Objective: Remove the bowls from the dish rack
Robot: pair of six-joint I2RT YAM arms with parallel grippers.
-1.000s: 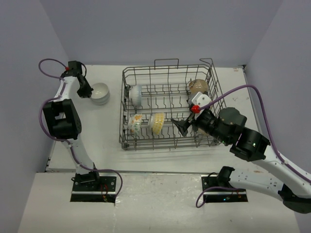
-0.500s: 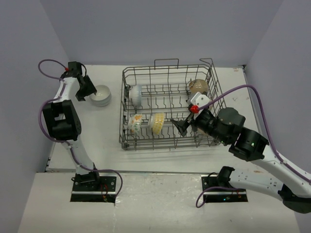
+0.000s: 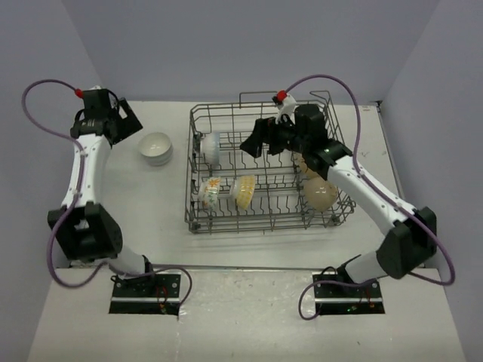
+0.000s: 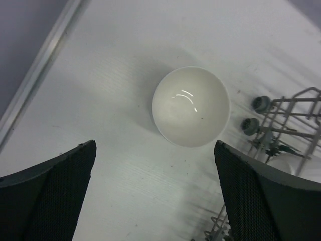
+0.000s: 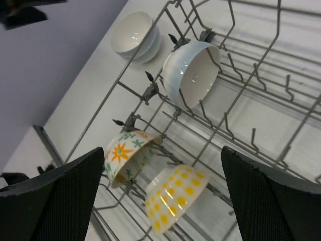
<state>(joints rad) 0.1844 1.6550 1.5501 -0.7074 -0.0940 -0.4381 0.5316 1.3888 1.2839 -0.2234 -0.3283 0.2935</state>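
Observation:
Left of the dish rack [image 3: 256, 230], a stack of plain white bowls [image 3: 155, 147] stands on the table. My left gripper [image 3: 127, 124] hovers open just behind and to the left of the stack, holding nothing. In the left wrist view the top white bowl [image 4: 190, 106] lies ahead of the open left gripper [image 4: 154, 145]. My right gripper [image 3: 260, 139] hangs open over the rack's back middle. Below the right gripper [image 5: 163, 150], a white bowl [image 5: 193, 73], a floral bowl [image 5: 125, 155] and a yellow-dotted bowl [image 5: 175, 198] stand among the tines. Three tan bowls [image 3: 321, 192] sit at the rack's right end.
The rack's corner with small grey wheels [image 4: 256, 113] is close to the white stack on its right. The table's left edge strip [image 4: 40, 70] runs to the left of the stack. Raised handle loops [image 3: 259, 96] stand at the rack's back rim.
My left gripper has opened and drawn back up and left, leaving the white bowl on the stack. My right arm has swung from the rack's right front to over its back middle.

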